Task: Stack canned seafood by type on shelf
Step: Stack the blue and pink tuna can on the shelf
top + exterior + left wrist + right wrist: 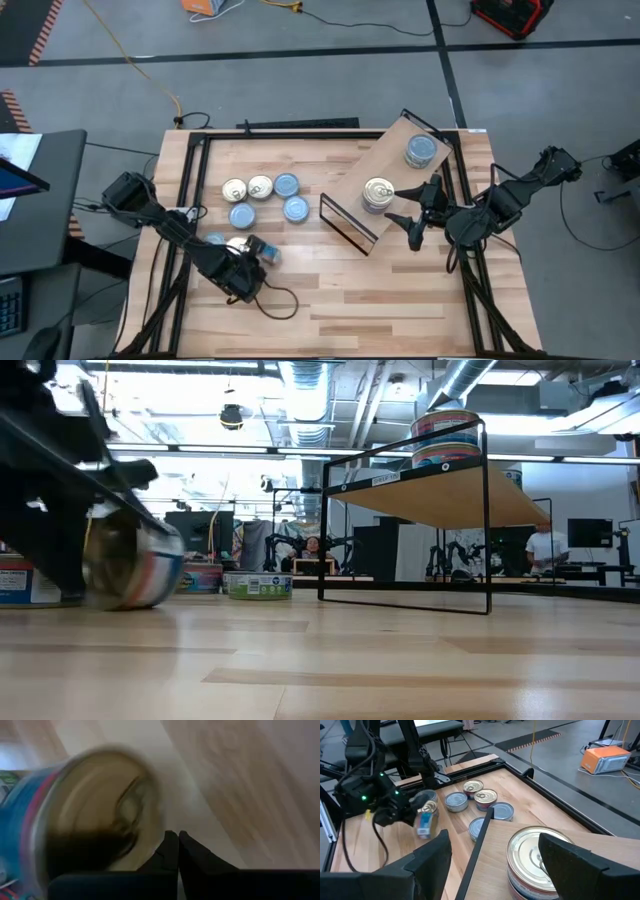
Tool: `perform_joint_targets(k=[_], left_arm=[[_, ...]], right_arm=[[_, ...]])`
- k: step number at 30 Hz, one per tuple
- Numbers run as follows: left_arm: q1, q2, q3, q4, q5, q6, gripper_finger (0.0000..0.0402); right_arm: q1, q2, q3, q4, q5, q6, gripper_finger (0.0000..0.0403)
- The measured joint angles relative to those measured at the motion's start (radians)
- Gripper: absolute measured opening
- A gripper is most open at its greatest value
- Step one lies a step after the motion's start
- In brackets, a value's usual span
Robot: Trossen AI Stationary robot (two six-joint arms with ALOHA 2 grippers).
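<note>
A: Currently, left gripper (262,252) sits low at the table (400,300) front-left, jaws pressed together. A tipped tin (85,815) lies on its side just beside the fingers (172,852); it is not pinched between them.

B: Right gripper (412,205)?

A: Jaws spread wide, hovering at the shelf (395,160) edge beside a gold-lid stack (377,192). A blue-lid stack (421,151) stands farther along the board.

B: Loose tins?

A: Two gold (247,188) and three blue (286,185) clustered on the table, left of the shelf.
</note>
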Motion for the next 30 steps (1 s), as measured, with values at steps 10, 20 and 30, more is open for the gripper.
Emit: perform_joint_targets(k=[10, 20, 30], left_arm=[[0.027, -0.001, 0.078, -0.029, 0.063, -0.015, 0.0001], [0.088, -0.003, 0.306, -0.187, 0.022, -0.395, 0.0014], [0.118, -0.004, 0.337, -0.175, -0.053, -0.665, 0.0192]], right_arm=[[0.000, 0.000, 0.000, 0.000, 0.000, 0.001, 0.0324], [0.000, 0.000, 0.000, 0.000, 0.000, 0.011, 0.0324], [0.000, 0.000, 0.000, -0.013, 0.001, 0.002, 0.0324]])
